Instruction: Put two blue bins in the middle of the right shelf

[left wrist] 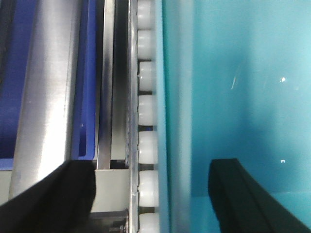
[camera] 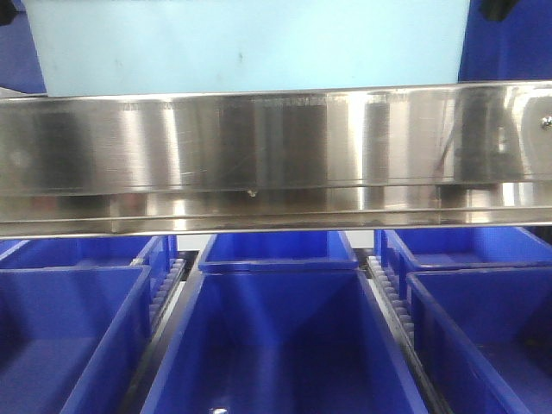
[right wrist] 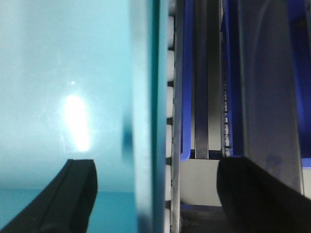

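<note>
Above the shelf's shiny front rail [camera: 276,147], in the front view, sits the pale blue bin [camera: 250,43]. Its bottom edge hides behind the rail, so I think it rests on that shelf, close to the front edge. Under the rail are dark blue crates [camera: 276,345] on the level below.

From the left wrist, the left claw [left wrist: 153,167] is wide. One black finger [left wrist: 48,199] is outside the bin and the other finger [left wrist: 243,194] is inside it. The bin's left wall [left wrist: 175,97] runs straight ahead between them, nearer the inside finger. Neither finger seems to press on it. White rollers [left wrist: 147,116] lie in a row just beside the wall, on the outside.

From the right wrist, the right claw [right wrist: 158,165] is wide too. The bin's right wall [right wrist: 146,97] runs between its two fingers, and neither one touches it.

So the bin lies between the two claws, one at each side wall, both just as near. Its side walls point into the shelf. I think the next move depends on that: the fingers must come away along the walls and not catch the thick rim.
</note>
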Controlling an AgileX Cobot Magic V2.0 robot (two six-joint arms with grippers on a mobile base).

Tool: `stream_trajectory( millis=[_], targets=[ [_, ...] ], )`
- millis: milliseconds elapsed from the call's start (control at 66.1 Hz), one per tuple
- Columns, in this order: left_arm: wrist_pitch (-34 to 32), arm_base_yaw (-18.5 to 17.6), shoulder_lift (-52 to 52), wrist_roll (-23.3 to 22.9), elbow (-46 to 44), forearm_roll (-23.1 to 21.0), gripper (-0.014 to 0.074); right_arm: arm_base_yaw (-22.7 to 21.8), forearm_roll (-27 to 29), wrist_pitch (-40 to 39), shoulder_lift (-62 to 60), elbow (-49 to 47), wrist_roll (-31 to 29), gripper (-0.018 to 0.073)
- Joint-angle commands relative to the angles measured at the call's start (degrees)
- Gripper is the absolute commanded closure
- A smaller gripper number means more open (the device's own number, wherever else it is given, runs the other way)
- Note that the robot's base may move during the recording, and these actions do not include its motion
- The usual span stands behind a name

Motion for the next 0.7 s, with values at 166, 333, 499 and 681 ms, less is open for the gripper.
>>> stream_trajectory(
  millis=[166, 333, 499, 681],
  targets=[
    [0.64, -0.19, 0.46, -0.55, -0.62, -1.02, 0.0381, 0.0, -0.16, -0.13, -0.19, -0.29, -0.53, 0.0158],
    [0.64, -0.19, 0.46, -0.55, -0.62, -1.24, 0.0395, 0.0, -0.16, -0.13, -0.19, -0.29, -0.64, 0.0158],
    [0.64, -0.19, 0.46, -0.55, -0.62, -1.6, 0.0395, 0.0, -0.16, -0.13, -0.19, -0.29, -0.64, 0.0158],
    [0.4, -0.19, 0.46, -0.55, -0.62, -1.72, 0.0395, 0.0, -0.26, -0.13, -0.19, -0.29, -0.64, 0.0158]
  ],
)
